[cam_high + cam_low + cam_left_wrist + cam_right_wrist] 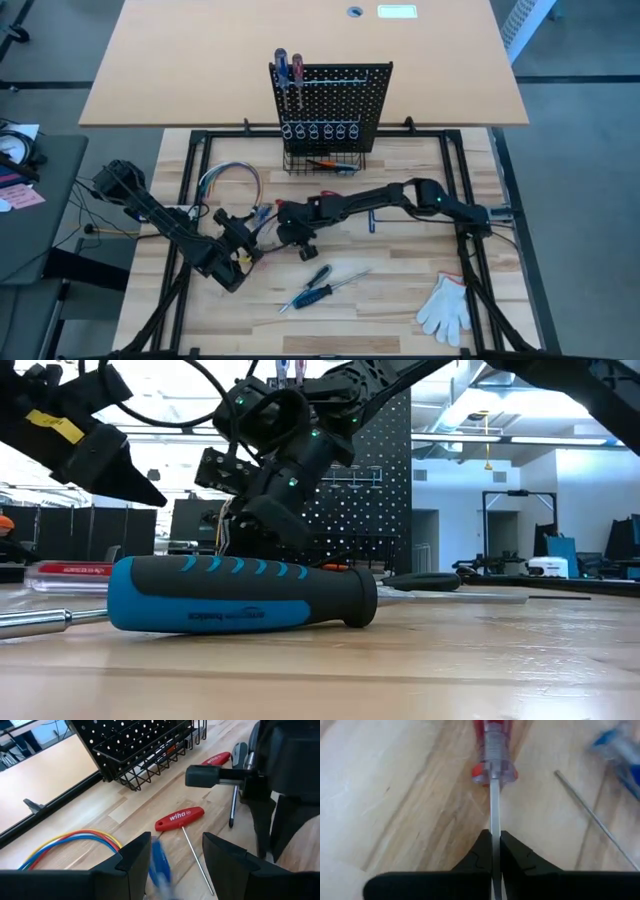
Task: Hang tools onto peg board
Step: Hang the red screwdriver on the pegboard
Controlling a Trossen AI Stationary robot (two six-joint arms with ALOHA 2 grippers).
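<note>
Pegboard [335, 90] stands upright at the far edge of the butcher-block table [400, 310], two screwdrivers [288, 68] already slotted in its upper left corner, a row of ring holders [318, 131] lower down and a wire basket [322, 160] at its base; you will see the right gripper [492, 851] just in front of that basket, its fingers pressed together on the bare metal shaft of a clear red-handled screwdriver [491, 750], the handle lying on the wood ahead of the fingertips; your left gripper [172, 852] sits in front of the pegboard's left side, beside the right one, fingers spread with nothing between them; near it lie a red T-handle key [180, 818] and a looped bundle of coloured wires [230, 180]; farther from the pegboard, toward the near edge, a blue-and-black screwdriver [310, 297] rests flat; a white work glove [446, 308] lies at the near right corner, well apart from the pegboard.
</note>
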